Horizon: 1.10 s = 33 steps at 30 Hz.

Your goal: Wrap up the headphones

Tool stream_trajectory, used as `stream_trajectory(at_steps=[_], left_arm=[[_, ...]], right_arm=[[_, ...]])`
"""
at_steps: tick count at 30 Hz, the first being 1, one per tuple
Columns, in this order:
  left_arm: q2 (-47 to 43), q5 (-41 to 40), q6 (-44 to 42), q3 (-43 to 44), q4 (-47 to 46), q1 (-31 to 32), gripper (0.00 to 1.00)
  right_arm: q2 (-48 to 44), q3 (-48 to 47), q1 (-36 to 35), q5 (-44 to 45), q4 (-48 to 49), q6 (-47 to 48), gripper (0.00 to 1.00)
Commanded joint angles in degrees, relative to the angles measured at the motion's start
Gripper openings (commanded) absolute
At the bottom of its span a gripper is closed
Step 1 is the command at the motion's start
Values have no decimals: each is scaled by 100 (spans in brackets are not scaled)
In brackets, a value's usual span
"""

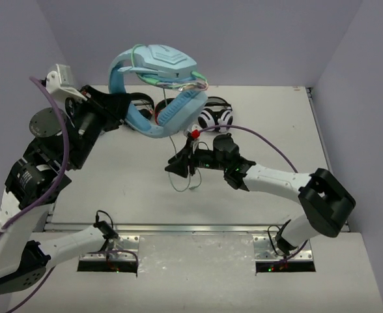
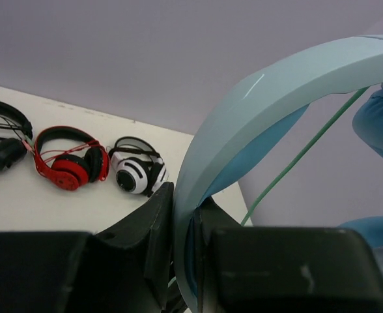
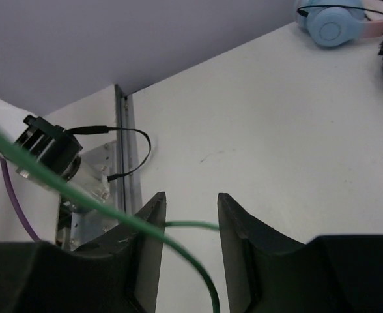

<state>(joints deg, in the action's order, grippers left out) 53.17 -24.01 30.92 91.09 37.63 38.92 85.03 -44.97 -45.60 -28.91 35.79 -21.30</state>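
Observation:
The light-blue headphones (image 1: 157,64) hang in the air over the back of the table, with the pale-green cable looped round the upper ear cup. My left gripper (image 1: 122,104) is shut on the blue headband (image 2: 256,104), which stands pinched between its black fingers (image 2: 146,241). From the headphones the cable (image 1: 180,184) drops down to my right gripper and hangs there in a loop. My right gripper (image 1: 177,167) is open low over the table's middle. In the right wrist view the green cable (image 3: 68,189) crosses in front of the left finger and curves through the gap of that gripper (image 3: 191,225), unpinched.
Along the back edge lie a black pair (image 2: 2,140), a red pair (image 2: 71,163) and a white-and-black pair (image 1: 216,117). A pale-blue pair with a pink band (image 3: 335,23) lies on the table ahead of the right gripper. Purple walls enclose the table.

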Motion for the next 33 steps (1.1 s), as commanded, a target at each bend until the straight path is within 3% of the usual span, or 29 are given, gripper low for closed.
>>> stream_trajectory(at_steps=[1,2,5,9,13,14,18,23,28,33], left_arm=[[194,-763,582,453,-317,-42,0],[298,-833,660,602,-274,-42,0],[466,-982,626,822,-221,-42,0],[659,-1719,477,1033,-37,-42,0],[844,-2450,380,1061,219,-42,0],[862,-2538,363,1008,175,-42,0],[1072,-3003,318,893,139,-42,0],[1476,-3697,573,920,359,-51,0],[1767,-4128,354,718,307,-77,0],[1732,-4261,64,-669,-255,-112,0]], right_arm=[[145,-47,-238,-282,1200,-514,38],[197,-64,-247,-274,1246,-568,31],[198,-108,-256,-308,1299,-674,22],[75,32,-291,-397,1167,-665,20],[-363,645,-475,-239,1219,-595,11],[-426,743,-563,-230,1263,-595,5],[-751,1060,-897,41,1318,-674,1],[-1208,797,-1652,772,-44,-85,1],[-1665,473,-1952,1290,-1088,335,1],[-2025,-336,-2040,1773,-2731,976,1]])
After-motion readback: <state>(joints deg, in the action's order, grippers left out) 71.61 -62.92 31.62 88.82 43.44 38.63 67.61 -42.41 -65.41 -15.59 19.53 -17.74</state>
